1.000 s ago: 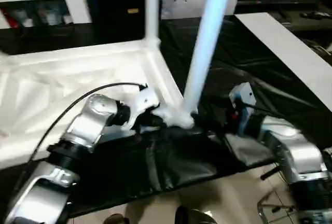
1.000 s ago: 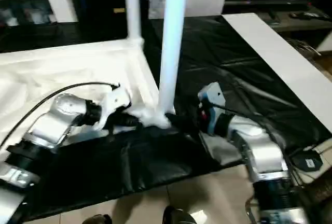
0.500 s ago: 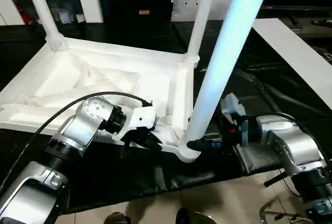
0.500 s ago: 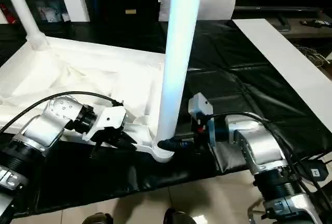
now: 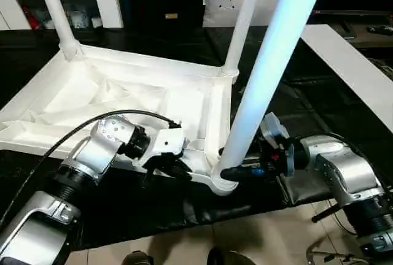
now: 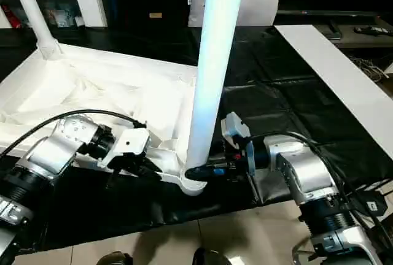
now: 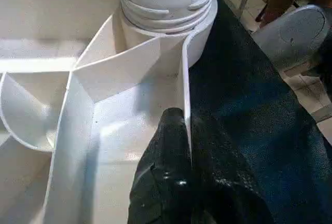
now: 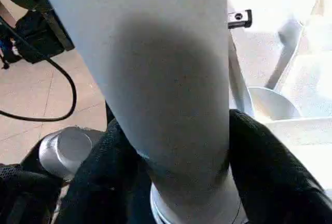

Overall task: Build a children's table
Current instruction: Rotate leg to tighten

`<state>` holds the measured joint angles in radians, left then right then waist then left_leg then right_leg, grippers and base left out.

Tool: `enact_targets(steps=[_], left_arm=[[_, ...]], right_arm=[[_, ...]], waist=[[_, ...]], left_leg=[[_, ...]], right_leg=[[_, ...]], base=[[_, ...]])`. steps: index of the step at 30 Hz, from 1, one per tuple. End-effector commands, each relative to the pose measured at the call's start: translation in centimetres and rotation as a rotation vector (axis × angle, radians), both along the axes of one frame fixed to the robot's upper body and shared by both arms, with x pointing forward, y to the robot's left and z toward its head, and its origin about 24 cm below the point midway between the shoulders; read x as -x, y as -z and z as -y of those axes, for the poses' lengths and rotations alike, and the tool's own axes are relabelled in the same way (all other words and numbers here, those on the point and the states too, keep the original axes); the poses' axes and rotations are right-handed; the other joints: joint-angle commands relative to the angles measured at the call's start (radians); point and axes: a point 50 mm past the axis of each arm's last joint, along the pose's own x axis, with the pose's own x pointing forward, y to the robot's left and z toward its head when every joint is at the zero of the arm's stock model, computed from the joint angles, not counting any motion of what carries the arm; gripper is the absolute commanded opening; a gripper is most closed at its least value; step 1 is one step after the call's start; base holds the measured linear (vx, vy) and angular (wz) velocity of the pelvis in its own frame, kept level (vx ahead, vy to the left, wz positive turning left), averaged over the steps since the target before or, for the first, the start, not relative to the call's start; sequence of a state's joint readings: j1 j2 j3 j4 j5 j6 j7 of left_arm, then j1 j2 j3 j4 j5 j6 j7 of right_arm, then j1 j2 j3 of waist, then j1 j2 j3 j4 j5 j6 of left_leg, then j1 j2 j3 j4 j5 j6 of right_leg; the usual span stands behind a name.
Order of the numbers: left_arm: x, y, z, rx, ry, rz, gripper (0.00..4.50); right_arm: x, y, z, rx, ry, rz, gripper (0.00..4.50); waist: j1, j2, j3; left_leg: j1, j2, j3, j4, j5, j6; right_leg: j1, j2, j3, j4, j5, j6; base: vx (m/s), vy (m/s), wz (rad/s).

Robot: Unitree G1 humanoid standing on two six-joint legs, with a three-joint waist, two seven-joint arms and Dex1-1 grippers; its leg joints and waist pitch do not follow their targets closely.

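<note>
While our right gripper (image 6: pixel 198 172) straddles the near leg (image 6: pixel 212 69) w/ fingers round its base, that leg's axis runs upright; left gripper (image 7: pixel 179 130) pinches the top's rim (image 7: pixel 184 79).

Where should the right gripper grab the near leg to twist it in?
Low on the near leg, just above its corner socket, coming level from the robot's right. The tube is widest there and stands nearly upright; the right gripper already straddles that spot.
</note>
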<state>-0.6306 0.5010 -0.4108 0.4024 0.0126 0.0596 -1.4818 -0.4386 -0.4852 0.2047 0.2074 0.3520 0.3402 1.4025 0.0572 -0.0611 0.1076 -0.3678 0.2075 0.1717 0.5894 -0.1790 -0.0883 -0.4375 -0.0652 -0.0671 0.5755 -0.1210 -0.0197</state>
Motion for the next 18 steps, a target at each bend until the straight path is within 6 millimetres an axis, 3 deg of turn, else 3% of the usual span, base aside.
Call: enact_targets(steps=[1, 7, 8, 9, 10, 12, 14, 16, 18], left_arm=[[0.3, -0.2, 0.8, 0.005, 0.072, -0.01, 0.0], [-0.2, -0.1, 1.0, 0.044, -0.066, -0.017, 0.0], [-0.3, -0.1, 1.2, 0.055, -0.107, -0.021, 0.0], [-0.6, -0.1, 1.6, 0.079, -0.202, -0.029, 0.0], [-0.6, -0.1, 1.6, 0.081, -0.211, -0.029, 0.0], [-0.7, 0.0, 2.0, 0.09, -0.261, -0.032, 0.0], [-1.1, 0.2, 3.0, 0.117, -0.364, -0.025, 0.0], [-1.3, 0.1, 3.5, 0.134, -0.408, -0.023, 0.0], [-2.1, -0.1, 5.0, 0.174, -0.517, 0.0, 0.0]], right_arm=[[0.3, -0.1, -0.1, -0.011, -0.023, -0.017, 2.18], [0.7, 0.1, -0.7, -0.064, 0.05, -0.056, 2.09], [0.7, 0.3, -0.9, -0.062, 0.089, -0.049, 2.09], [-0.1, 0.9, -1.7, -0.043, 0.251, -0.022, 2.09], [-0.2, 1.0, -1.7, -0.041, 0.267, -0.02, 2.09], [-0.8, 1.4, -2.1, -0.028, 0.366, -0.012, 2.08], [-2.0, 1.9, -3.0, -0.028, 0.579, -0.024, 2.04], [-2.6, 2.1, -3.3, -0.026, 0.673, -0.034, 2.01], [-3.8, 2.4, -4.1, 0.005, 0.874, -0.024, 2.0]], waist=[[-0.007, -0.005, -0.076], [-0.005, -0.003, -0.074], [-0.007, -0.004, -0.07], [-0.009, -0.003, -0.069], [-0.014, -0.003, -0.064], [-0.025, -0.006, -0.063], [-0.044, -0.005, -0.057], [-0.063, -0.004, -0.059], [-0.079, 0.004, -0.06]], left_leg=[[0.009, 0.021, 0.003, -0.068, -0.191, 0.061], [0.009, 0.02, 0.003, -0.069, -0.192, 0.055], [0.009, 0.018, 0.003, -0.069, -0.21, 0.054], [0.009, 0.019, 0.003, -0.07, -0.212, 0.046], [0.01, 0.016, 0.001, -0.071, -0.229, 0.03], [0.007, 0.01, -0.005, -0.071, -0.251, 0.013], [0.0, 0.002, -0.01, -0.069, -0.278, 0.005], [0.005, -0.004, -0.016, -0.063, -0.31, -0.003], [0.0, 0.002, -0.021, -0.07, -0.317, 0.001]], right_leg=[[0.061, -0.062, 0.042, -0.066, -0.444, -0.154], [0.061, -0.063, 0.042, -0.067, -0.457, -0.148], [0.058, -0.063, 0.041, -0.073, -0.492, -0.138], [0.057, -0.064, 0.042, -0.073, -0.503, -0.133], [0.052, -0.061, 0.038, -0.079, -0.55, -0.122], [0.054, -0.063, 0.031, -0.089, -0.638, -0.081], [0.052, -0.063, 0.021, -0.105, -0.726, -0.035], [0.051, -0.064, 0.008, -0.12, -0.778, -0.013], [0.056, -0.064, 0.002, -0.121, -0.742, -0.019]], base=[[0.0, 0.0, 0.0], [0.0, 0.0, 0.0], [0.0, 0.0, 0.0], [0.0, 0.0, 0.0], [0.0, 0.0, 0.0], [0.0, 0.0, 0.0], [0.0, 0.0, 0.0], [0.0, 0.0, 0.0], [0.0, 0.0, 0.0]])
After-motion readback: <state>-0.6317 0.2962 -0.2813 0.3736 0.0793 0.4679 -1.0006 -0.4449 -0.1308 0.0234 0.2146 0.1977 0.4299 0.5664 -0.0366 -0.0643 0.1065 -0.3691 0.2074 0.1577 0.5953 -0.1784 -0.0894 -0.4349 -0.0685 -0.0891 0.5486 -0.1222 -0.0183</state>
